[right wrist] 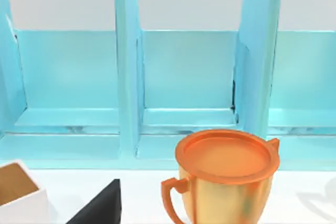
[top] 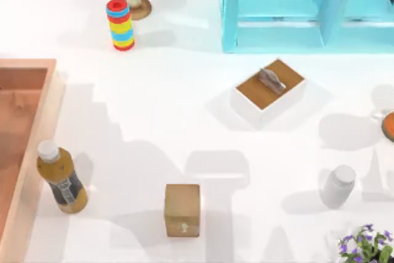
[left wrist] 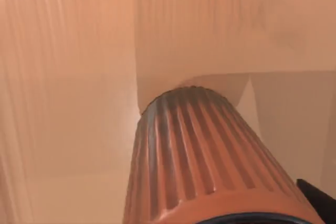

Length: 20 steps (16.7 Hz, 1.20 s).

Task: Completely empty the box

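Box (top: 28, 127) sits at table's left edge. Left wrist view looks into it, close on a ribbed orange cylinder (left wrist: 210, 161). Bottle (top: 60, 177) stands just outside the box wall. Right wrist view faces a lidded orange-gold cup (right wrist: 226, 174) before the blue shelf (right wrist: 128, 77). Can't tell either claw's state.

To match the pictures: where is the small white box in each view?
Top view: small white box, right of centre, before the turquoise shelf.
Right wrist view: its corner, near the camera, beside the orange-lidded cup; shared shelf behind.
Left wrist view: the salmon box's inner wall instead.
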Available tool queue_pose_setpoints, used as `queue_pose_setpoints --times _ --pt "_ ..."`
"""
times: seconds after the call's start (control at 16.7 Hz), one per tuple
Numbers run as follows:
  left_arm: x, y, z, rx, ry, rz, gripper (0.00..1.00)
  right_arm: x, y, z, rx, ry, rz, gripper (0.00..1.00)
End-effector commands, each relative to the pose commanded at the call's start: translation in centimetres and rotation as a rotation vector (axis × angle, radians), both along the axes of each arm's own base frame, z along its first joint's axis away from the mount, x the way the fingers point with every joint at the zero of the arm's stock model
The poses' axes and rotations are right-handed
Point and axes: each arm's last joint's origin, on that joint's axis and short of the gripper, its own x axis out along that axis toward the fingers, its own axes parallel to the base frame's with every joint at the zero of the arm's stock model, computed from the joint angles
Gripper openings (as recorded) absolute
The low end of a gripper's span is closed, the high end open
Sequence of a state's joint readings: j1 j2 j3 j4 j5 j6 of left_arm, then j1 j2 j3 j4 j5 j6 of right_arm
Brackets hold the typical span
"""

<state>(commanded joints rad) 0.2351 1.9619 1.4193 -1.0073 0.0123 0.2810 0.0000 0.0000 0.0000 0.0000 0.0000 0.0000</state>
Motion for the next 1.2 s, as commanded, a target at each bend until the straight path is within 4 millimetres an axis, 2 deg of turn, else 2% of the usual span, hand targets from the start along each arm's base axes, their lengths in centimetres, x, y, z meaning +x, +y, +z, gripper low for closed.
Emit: queue_pose_setpoints --times 0.18,0.48,0.66,0.84,1.2 --pt "-0.2 0.9 3.1 -0.029 -0.049 0.006 0.00 0.0 0.0 0.0 0.000 0.000 0.000 1.00" --pt "-0.8 2.7 9.3 -0.035 -0.097 0.054 0.00 0.0 0.0 0.0 0.000 0.000 0.000 1.00" --pt "-1.0 2.3 12.2 -0.001 -0.097 0.055 0.00 0.0 0.0 0.0 0.000 0.000 0.000 1.00" --pt "-0.6 0.6 13.1 0.012 -0.067 0.016 0.00 0.0 0.0 0.0 0.000 0.000 0.000 1.00" --pt "0.2 -0.4 11.9 0.012 0.020 -0.001 0.00 0.0 0.0 0.0 0.000 0.000 0.000 1.00"
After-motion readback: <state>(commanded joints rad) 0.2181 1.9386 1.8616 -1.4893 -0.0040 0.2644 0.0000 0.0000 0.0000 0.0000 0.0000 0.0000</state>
